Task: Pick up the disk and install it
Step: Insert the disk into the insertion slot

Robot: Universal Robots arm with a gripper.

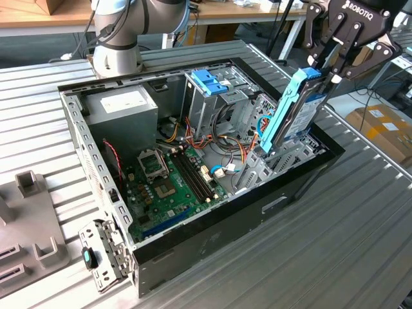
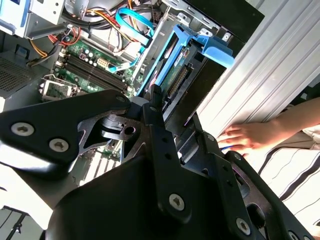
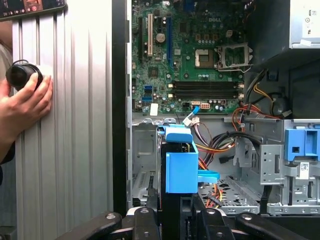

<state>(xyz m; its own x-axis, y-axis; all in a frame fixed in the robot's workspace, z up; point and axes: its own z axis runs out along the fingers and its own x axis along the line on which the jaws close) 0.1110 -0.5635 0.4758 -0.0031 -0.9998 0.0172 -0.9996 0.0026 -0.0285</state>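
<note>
Ribbed table [image 1: 360, 219]; disk [image 1: 293, 112] on end, slightly tilted

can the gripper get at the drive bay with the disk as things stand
Probably yes: the gripper holds the disk tilted, its lower end already inside the open case, and nothing visible lies across the bay; cables lie beside it.

The disk [image 1: 301, 116] is seen as silver-grey metal edged with light blue side rails [image 1: 283, 112], and the gripper [image 1: 324, 72] is finished in black. A green motherboard [image 1: 168, 183] is framed by the black case [image 1: 257, 206]. The table [image 1: 335, 257] is patterned in ribbed silver-grey. Orange, red and yellow are shown by the cables [image 1: 239, 151], and dark stripes on white by a sleeve [image 2: 292, 175].
</note>
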